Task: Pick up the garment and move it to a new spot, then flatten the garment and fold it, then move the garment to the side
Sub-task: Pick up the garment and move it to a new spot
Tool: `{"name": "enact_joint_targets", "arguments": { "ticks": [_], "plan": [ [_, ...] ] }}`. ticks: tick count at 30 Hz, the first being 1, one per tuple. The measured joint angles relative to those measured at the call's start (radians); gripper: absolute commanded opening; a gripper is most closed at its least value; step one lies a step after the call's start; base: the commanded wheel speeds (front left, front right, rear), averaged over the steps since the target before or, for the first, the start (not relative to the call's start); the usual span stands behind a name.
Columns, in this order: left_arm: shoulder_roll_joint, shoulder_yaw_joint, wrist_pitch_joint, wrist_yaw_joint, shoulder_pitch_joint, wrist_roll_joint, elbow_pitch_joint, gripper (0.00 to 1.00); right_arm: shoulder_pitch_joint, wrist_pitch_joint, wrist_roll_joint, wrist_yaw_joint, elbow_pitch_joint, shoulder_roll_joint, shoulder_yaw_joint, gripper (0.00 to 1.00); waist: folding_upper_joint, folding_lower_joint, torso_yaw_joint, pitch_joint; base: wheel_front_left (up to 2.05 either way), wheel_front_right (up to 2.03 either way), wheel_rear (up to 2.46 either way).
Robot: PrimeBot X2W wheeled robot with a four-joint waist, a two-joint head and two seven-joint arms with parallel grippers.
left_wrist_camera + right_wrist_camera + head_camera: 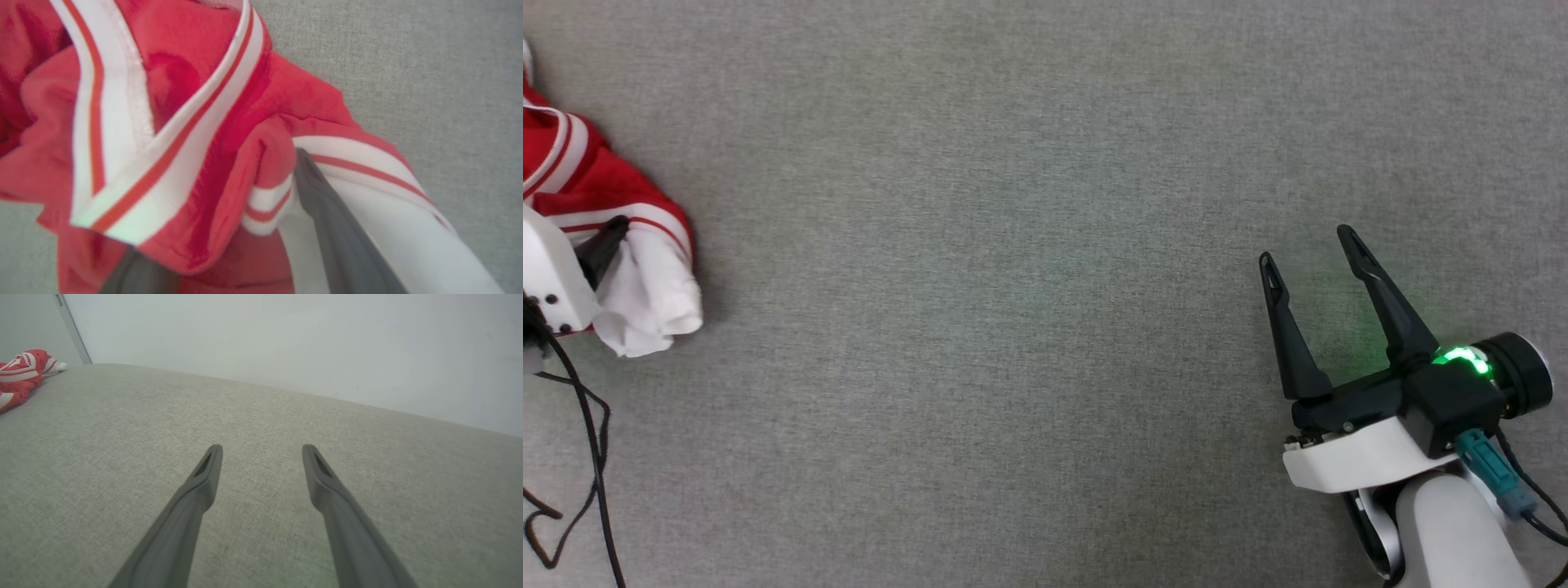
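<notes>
The garment (600,184), red with white sleeves and red-white striped trim, lies crumpled at the far left edge of the grey surface. My left gripper (220,212) is pushed into it with its jaws spread wide. One dark finger (331,220) lies along the white sleeve and the other is partly buried under red cloth. I also see that finger (603,247) against the sleeve in the head view. My right gripper (1305,245) hovers open over bare surface at the lower right, far from the garment (20,373), with nothing between its fingers (204,486).
A grey woven surface (1013,286) spreads across the whole head view. Black cables (588,457) trail from my left wrist at the lower left. A pale wall (286,343) rises behind the surface's far edge in the right wrist view.
</notes>
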Motion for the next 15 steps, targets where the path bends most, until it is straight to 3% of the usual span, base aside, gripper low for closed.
{"name": "enact_joint_targets", "arguments": {
  "ticks": [2, 3, 4, 8, 15],
  "plan": [
    [0.011, -0.015, 0.019, 0.0, -0.009, -0.014, 0.014, 1.0, -0.001, 0.0, 0.0, 0.0, 0.0, 0.0, -0.003, 1.0, 0.0, -0.0001, -0.01, 0.01, 0.0, 0.0, 0.0],
    [0.016, -0.021, 0.028, 0.0, -0.01, -0.028, 0.019, 0.66, -0.002, 0.0, 0.001, 0.0, 0.0, 0.0, -0.003, 1.0, 0.0, -0.0001, -0.014, 0.013, 0.0, 0.0, 0.0],
    [0.017, -0.029, 0.032, 0.0, -0.01, -0.044, 0.02, 0.0, -0.004, 0.0, 0.001, 0.0, 0.0, 0.0, -0.005, 1.0, 0.0, -0.0001, -0.017, 0.015, 0.0, 0.0, 0.0],
    [0.033, -0.061, 0.023, 0.0, 0.001, -0.089, 0.017, 0.0, -0.006, 0.0, 0.002, 0.0, 0.005, 0.0, -0.008, 1.0, 0.0, -0.0001, -0.022, 0.003, 0.0, 0.0, 0.0],
    [0.046, -0.078, -0.095, 0.004, 0.034, -0.101, 0.044, 0.0, 0.001, 0.0, 0.017, 0.0, 0.026, 0.0, -0.007, 1.0, 0.0, -0.0001, -0.021, -0.062, 0.0, 0.0, 0.0]
  ]
}}
